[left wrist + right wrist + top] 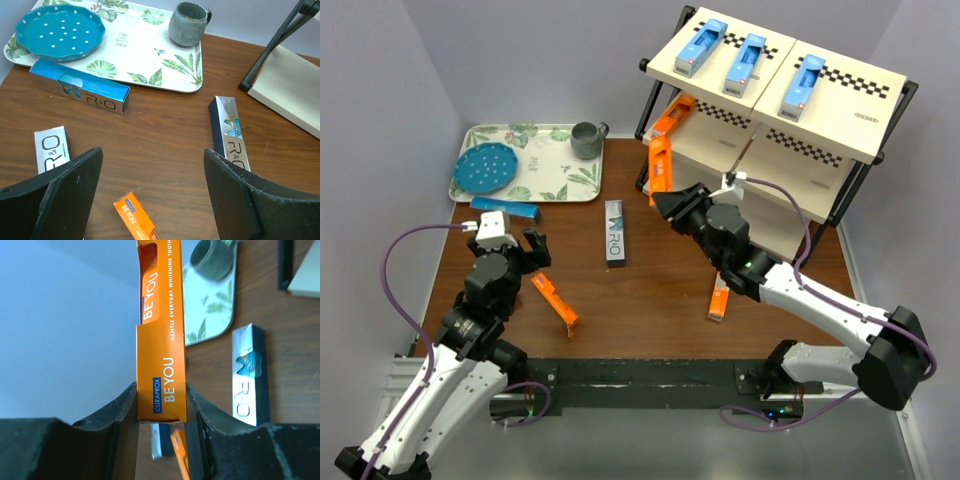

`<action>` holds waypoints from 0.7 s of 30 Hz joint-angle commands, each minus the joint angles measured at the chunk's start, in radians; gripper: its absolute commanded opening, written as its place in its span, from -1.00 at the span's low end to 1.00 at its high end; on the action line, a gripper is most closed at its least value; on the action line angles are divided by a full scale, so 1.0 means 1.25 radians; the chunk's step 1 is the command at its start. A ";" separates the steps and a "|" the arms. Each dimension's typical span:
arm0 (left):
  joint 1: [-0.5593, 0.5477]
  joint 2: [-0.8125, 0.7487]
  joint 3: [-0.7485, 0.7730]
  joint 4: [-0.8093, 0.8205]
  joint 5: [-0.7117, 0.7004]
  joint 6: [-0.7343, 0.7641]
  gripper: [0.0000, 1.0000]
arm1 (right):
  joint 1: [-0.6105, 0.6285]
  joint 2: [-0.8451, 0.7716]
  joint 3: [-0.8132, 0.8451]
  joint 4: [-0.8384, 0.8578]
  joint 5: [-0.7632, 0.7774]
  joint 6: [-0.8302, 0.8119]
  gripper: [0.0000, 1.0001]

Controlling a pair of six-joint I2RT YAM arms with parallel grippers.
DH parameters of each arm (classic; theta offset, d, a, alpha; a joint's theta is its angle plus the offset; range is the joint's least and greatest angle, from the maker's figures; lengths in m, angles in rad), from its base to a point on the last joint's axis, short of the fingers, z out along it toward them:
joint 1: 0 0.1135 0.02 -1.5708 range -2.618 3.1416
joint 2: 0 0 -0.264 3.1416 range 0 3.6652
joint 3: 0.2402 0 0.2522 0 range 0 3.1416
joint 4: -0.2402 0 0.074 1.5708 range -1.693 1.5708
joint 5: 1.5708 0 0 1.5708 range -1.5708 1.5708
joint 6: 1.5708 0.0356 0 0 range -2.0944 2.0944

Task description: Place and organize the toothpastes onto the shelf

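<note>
right gripper (160, 390) clamped on orange toothpaste box (160, 340), at left end of shelf (860, 110) | left gripper (152, 165) wide open, empty, over surface (650, 290) | three blue boxes (745, 62) on top tier | grey box (615, 232) flat on surface

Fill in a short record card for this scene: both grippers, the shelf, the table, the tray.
left gripper: open, empty, over the table
right gripper: shut on an orange toothpaste by the shelf's left end
top tier: three light blue boxes
tier below: one orange box
on the table: two loose orange boxes, two grey boxes, one blue box by the tray
tray: teal plate, grey mug
</note>
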 commanded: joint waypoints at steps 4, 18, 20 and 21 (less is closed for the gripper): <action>-0.002 0.001 -0.010 0.048 0.023 0.008 0.73 | -0.078 -0.025 0.021 0.000 0.184 0.135 -0.73; -0.001 -0.018 -0.014 0.055 0.035 0.008 0.73 | -0.236 0.093 0.121 -0.016 0.150 0.376 -0.60; -0.002 -0.021 -0.014 0.055 0.033 0.008 0.73 | -0.251 0.105 0.127 -0.014 0.141 0.417 -0.55; -0.002 -0.022 -0.014 0.055 0.033 0.007 0.73 | -0.255 0.119 0.130 -0.010 0.130 0.428 -0.55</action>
